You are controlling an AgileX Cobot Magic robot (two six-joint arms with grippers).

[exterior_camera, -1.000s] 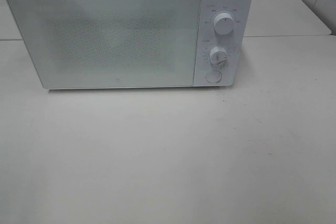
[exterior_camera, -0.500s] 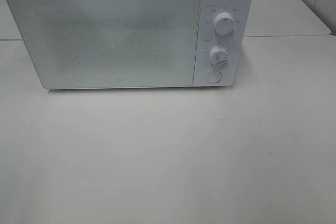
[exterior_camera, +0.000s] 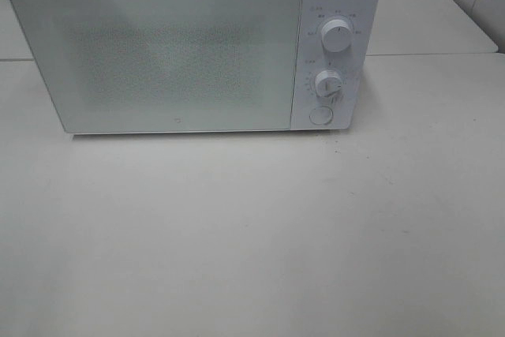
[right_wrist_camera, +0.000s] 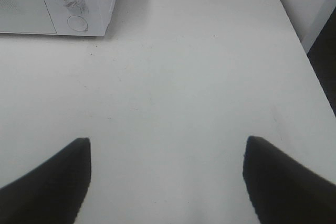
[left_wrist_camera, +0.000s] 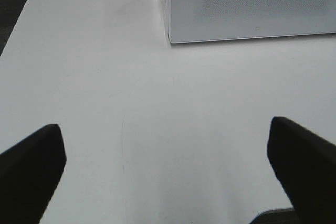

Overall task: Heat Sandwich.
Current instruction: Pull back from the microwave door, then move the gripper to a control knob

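Logged white table (exterior_camera: 237,234) as the largest item: broad open surface in front of the microwave (exterior_camera: 47,53) and to its right. Found a seam behind the microwave's front line, with a second table (exterior_camera: 426,13) adjoining there. Saw table edges dropping to dark floor out past the microwave's left side in the left wrist view and past its right side in the right wrist view.

Recorded microwave door (exterior_camera: 158,61) shut, speckled and opaque; interior not made out. Noted upper knob (exterior_camera: 337,37), lower knob (exterior_camera: 327,84) and round button (exterior_camera: 320,115) stacked on the panel at the microwave's right. Dial markings too small to read.

Placed left gripper (left_wrist_camera: 165,148) over the table in front of the microwave's left corner, fingers spread wide, only table between them. Placed right gripper (right_wrist_camera: 168,142) in front of the microwave's right corner, fingers likewise spread, gripping nothing. Fingers cut off by both wrist views.

Could not locate the sandwich in any view.
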